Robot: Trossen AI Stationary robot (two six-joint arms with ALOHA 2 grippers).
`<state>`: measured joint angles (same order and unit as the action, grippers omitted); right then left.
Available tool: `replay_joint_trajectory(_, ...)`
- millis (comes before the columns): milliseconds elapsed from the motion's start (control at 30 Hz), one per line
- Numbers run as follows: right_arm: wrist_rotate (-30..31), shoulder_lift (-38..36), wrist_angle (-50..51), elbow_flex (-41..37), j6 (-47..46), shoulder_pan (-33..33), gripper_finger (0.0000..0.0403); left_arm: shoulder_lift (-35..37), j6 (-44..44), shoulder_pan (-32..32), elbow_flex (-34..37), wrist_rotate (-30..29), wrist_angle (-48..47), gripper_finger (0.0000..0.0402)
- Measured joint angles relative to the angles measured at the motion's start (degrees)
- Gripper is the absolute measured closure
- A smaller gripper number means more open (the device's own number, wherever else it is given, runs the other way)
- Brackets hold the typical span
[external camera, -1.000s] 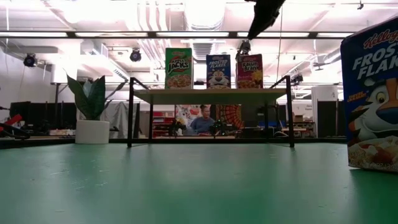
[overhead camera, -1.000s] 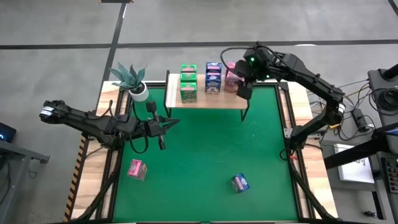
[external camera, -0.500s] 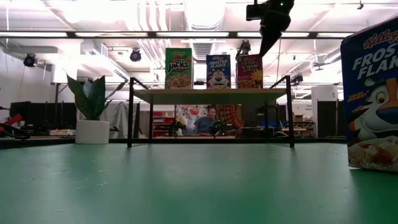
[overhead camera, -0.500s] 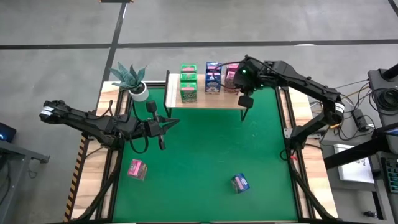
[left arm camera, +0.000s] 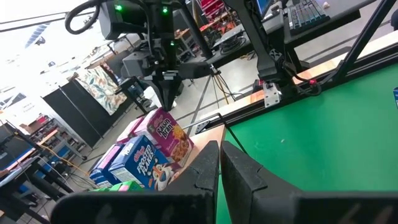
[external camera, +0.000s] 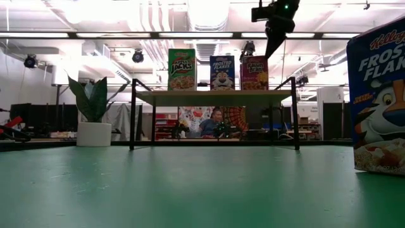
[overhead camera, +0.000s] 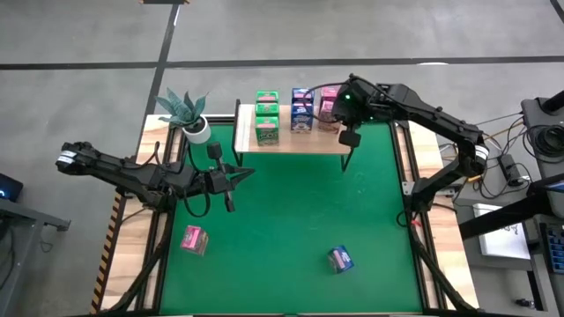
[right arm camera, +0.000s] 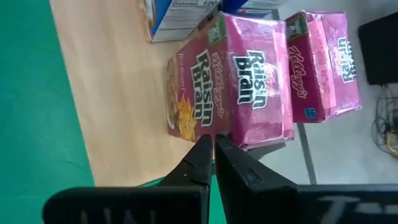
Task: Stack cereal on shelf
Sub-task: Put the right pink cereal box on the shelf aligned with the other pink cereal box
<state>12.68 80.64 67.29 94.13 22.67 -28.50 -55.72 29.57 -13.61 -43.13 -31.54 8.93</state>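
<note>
right gripper [right arm camera: 213,149]: my jaws closed, empty, above the shelf [overhead camera: 291,141]
right wrist: two pink boxes [right arm camera: 249,74]
left gripper [left arm camera: 219,163]: closed, waiting
low view: blue box [external camera: 378,95]

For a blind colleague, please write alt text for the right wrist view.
The right pincer, shut and empty, points at two pink Raisin Bran boxes on the light wood shelf. A blue box stands beyond them.

Potted plant [overhead camera: 185,113] at the green table's [overhead camera: 282,229] far-left corner
</note>
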Motion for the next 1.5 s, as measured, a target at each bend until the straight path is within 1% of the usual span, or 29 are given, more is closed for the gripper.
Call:
replay_joint_trajectory(133,1.95,0.0,-0.04,0.0,1.32,-0.04,0.0394,0.0,-0.01,0.0,0.0,-0.01,0.0,0.0402)
replay_joint_trajectory(900,2.6,0.04,-0.31,-0.02,1.57,-0.04,0.0394,0.0,0.04,0.0,0.0,0.01,0.0,0.0402)
replay_joint_trajectory(1000,3.95,0.04,-0.33,-0.02,1.95,-0.04,0.0394,0.0,0.04,0.0,0.0,0.0,0.0,0.0402)
replay_joint_trajectory(1167,4.03,0.04,-0.54,-0.04,2.01,-0.04,0.0394,0.0,0.04,0.0,0.0,0.0,0.0,0.0402)
replay_joint_trajectory(1500,3.88,0.05,0.46,-0.07,0.21,-0.02,0.0394,0.0,0.28,0.0,0.0,0.0,0.0,0.0402)
